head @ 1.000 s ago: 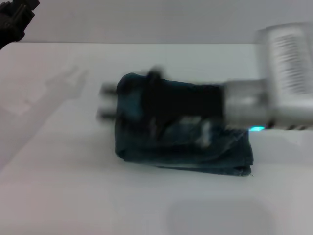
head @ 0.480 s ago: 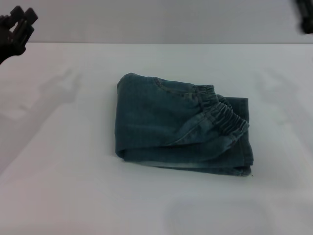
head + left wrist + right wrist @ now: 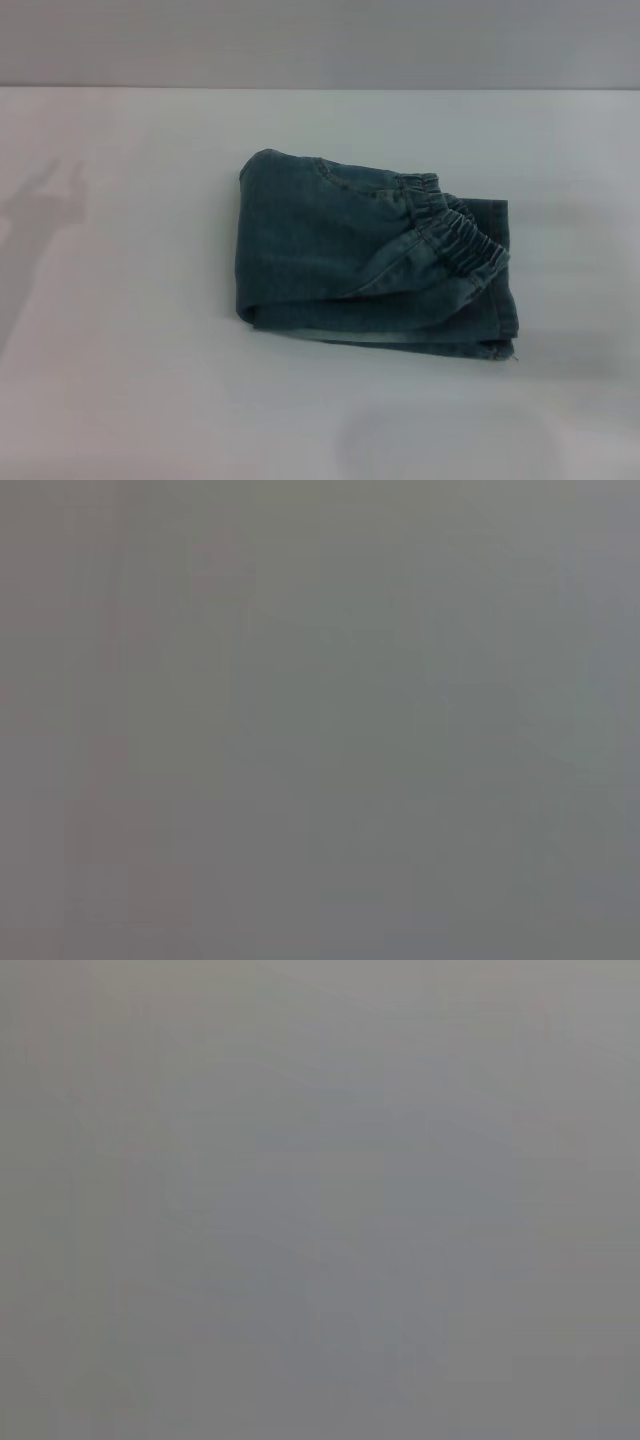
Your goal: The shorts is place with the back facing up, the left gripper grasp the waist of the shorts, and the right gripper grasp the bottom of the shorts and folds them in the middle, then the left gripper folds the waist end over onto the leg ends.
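Note:
The shorts [image 3: 350,255], faded blue denim, lie folded into a compact bundle in the middle of the white table [image 3: 120,380] in the head view. The gathered waist of the shorts [image 3: 455,235] rests on top at the right side of the bundle. Beneath it, the flat leg ends [image 3: 500,335] show along the right and front edges. Neither gripper appears in any view. Only a faint arm shadow [image 3: 45,205] falls on the table at the left. Both wrist views show nothing but flat grey.
The white tabletop stretches around the bundle on all sides, with its far edge [image 3: 320,88] against a grey wall.
The right arm, which lay across the shorts a second ago, has withdrawn out of view. The left gripper, seen at the upper left half a second ago, has also left the frame.

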{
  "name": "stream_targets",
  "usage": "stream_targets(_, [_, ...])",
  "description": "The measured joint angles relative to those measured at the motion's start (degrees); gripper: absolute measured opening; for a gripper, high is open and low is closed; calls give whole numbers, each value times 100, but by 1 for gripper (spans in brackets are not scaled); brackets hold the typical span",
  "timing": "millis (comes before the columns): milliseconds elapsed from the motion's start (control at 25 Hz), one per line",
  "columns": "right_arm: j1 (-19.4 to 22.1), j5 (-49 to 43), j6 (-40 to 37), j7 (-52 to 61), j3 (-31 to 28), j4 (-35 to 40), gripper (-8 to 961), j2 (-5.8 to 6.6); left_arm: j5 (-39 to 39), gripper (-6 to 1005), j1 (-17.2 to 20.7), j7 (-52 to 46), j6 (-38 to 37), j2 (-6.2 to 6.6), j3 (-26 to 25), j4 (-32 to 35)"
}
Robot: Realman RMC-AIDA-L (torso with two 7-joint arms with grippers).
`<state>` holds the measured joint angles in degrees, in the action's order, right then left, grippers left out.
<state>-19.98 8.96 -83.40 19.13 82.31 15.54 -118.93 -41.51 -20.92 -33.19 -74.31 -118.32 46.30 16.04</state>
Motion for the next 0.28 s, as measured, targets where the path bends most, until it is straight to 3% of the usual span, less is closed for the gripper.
stream_targets(280, [-33, 23, 26, -6, -166, -205, 358, 2, 1004, 306, -56, 1136, -493, -13, 0, -673])
